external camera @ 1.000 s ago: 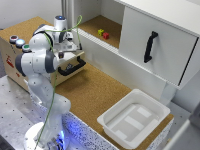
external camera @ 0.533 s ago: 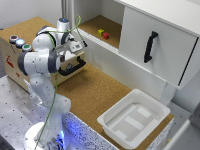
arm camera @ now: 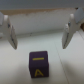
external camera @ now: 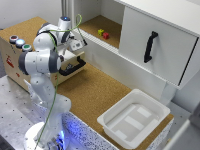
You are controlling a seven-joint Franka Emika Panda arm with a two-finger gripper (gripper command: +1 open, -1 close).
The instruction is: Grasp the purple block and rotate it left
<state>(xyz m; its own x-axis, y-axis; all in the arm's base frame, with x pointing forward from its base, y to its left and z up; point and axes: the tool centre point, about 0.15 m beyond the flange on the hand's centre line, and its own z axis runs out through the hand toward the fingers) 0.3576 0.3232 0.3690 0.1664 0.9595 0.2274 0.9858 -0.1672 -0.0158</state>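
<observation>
The purple block (arm camera: 38, 65) with yellow markings lies on a pale surface in the wrist view. My gripper (arm camera: 39, 36) is open, with its white fingers (arm camera: 10, 32) spread wide. The block lies just beyond the fingertips and is not between them. In the exterior view the gripper (external camera: 75, 44) points down near the cabinet's lower edge, and the arm hides the block.
A wooden box (external camera: 15, 57) with coloured buttons and a black handle (external camera: 73, 67) stands beside the arm. A red block (external camera: 106, 35) and a yellow-green block (external camera: 100, 32) sit in the open cabinet shelf. A white tray (external camera: 111, 118) lies on the cork table. The cabinet door carries a black handle (external camera: 150, 46).
The arm's elbow has shifted slightly toward the exterior view's right. The wrist stays in about the same place.
</observation>
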